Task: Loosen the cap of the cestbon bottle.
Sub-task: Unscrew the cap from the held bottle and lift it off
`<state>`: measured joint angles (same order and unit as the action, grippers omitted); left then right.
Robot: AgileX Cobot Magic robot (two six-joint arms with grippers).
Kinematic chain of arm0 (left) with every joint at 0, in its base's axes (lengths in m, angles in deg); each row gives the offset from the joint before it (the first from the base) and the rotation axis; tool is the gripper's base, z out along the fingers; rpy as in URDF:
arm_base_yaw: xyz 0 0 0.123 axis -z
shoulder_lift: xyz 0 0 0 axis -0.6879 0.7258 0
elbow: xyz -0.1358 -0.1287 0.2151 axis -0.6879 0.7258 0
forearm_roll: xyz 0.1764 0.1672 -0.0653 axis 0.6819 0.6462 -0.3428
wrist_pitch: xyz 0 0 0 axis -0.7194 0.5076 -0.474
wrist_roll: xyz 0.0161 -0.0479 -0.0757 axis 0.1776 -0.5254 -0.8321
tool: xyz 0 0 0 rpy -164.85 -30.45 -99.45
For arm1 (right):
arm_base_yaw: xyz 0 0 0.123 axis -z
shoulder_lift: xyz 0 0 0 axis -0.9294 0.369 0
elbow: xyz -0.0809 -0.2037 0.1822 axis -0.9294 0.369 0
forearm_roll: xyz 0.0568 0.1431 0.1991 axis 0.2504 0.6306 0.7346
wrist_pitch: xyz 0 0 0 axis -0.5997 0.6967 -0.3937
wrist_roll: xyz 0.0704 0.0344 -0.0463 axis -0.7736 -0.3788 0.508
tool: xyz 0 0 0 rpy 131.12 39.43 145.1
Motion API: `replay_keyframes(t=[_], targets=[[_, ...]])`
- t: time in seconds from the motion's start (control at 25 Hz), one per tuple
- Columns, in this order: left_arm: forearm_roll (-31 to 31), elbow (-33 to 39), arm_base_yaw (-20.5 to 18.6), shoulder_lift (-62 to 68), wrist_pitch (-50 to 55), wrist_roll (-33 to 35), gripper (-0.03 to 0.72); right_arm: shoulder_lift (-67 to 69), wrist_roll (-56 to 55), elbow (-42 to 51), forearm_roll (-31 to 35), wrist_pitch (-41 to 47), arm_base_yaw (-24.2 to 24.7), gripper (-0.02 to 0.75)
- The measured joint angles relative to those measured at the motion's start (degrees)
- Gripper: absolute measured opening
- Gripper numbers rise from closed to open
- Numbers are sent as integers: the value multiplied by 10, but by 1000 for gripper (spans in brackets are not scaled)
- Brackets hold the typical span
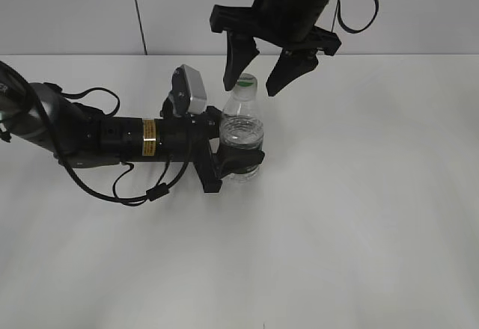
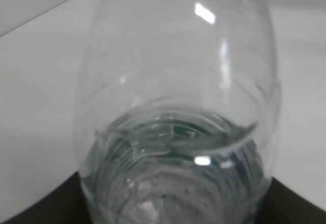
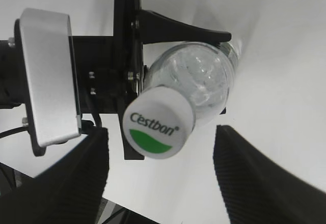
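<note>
The left gripper (image 1: 238,161) pinches the cestbon bottle (image 1: 242,131), which stands upright on the white table (image 1: 359,217), part full of water. Above it, the right gripper (image 1: 262,71) hangs spread around the cap (image 3: 158,125); only the right wrist view shows its lettering.

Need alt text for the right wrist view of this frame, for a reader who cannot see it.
A small round white plastic cap, printed "Cestbon" over a green half-oval, tops a clear plastic bottle seen from above. The right tool is open, its dark ribbed fingers either side of the cap; the black left tool clamps the bottle.
</note>
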<state>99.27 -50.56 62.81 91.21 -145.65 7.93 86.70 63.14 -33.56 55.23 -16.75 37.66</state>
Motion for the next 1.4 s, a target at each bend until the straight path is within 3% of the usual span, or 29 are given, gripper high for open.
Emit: replay_keyframes(t=[1.4], targets=[[0,0,0,0,1,0,417,9,41,-2,-20,-31,-10,437]])
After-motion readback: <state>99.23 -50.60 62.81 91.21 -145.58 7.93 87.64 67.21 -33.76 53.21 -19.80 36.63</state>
